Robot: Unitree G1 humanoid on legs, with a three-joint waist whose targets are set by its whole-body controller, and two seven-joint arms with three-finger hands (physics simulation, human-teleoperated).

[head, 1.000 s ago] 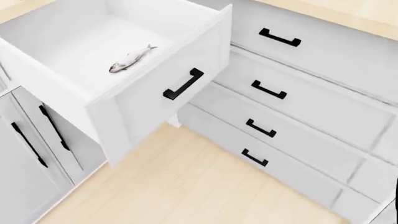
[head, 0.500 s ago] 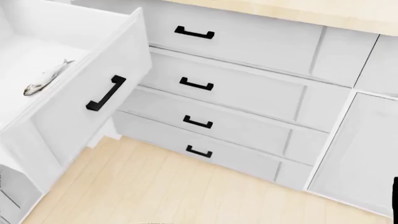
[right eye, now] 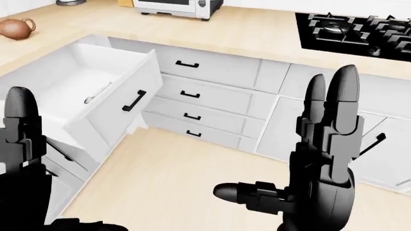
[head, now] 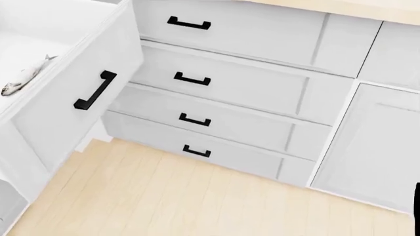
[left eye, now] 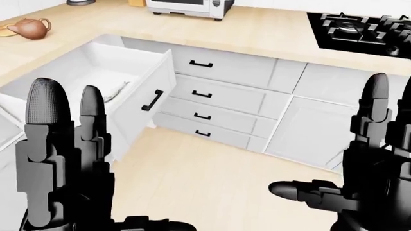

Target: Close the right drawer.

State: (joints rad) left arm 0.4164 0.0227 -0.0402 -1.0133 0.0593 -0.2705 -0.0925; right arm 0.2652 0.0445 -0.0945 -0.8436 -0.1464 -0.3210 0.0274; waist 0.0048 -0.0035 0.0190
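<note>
The open white drawer (head: 59, 113) juts out at the left of the head view, with its black handle (head: 95, 90) on the front panel. A silvery fish (head: 23, 76) lies inside it. In the eye views both black hands are raised close to the cameras, well short of the drawer (left eye: 138, 106). My left hand (left eye: 96, 159) has its fingers straight up and spread. My right hand (right eye: 283, 139) is also open, its thumb pointing left. Neither holds anything.
A stack of closed drawers (head: 216, 83) stands right of the open one, and a cabinet door (head: 377, 142) further right. Light wood floor (head: 171, 201) lies below. The counter carries a teapot (left eye: 29, 28), a microwave (left eye: 186, 6) and a black stove (left eye: 363, 26).
The camera has turned right, so the open drawer slid to the left edge of the head view and the closed drawers moved to the middle. The drawer stands as far out as before.
</note>
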